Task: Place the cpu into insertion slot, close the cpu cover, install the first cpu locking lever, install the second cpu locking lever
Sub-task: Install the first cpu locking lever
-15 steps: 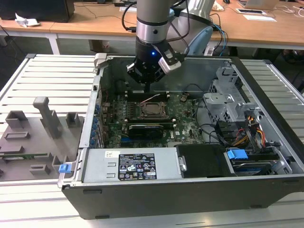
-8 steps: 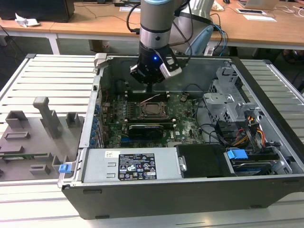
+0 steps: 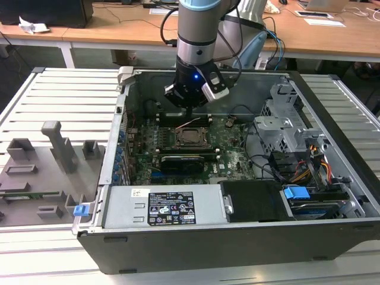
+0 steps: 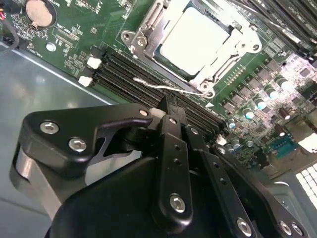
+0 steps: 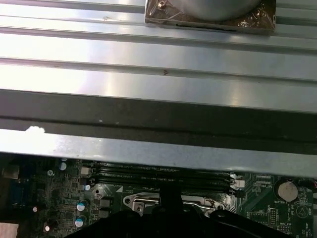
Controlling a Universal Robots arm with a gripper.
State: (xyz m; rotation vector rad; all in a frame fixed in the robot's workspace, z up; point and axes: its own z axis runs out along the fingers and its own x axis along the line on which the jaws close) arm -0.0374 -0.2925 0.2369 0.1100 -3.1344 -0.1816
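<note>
Ribbed pale-grey metal tabletop [image 3: 53, 95]; wooden desks behind. Open black computer case [image 3: 237, 237], white printed label on its grey power supply [image 3: 160, 208]. Black claw [image 4: 171, 111] clenched, empty, above memory slots. Silver-beige square cpu [image 4: 195, 39] seated in socket beneath silver-metal cpu cover [image 4: 143, 29].

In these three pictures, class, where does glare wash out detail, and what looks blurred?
Second wrist view: glare whitens the cpu top; the near gripper body is sharp. First wrist view: bright sheen on the ribbed metal panel. Exterior view: even light, shadowed case interior.
</note>
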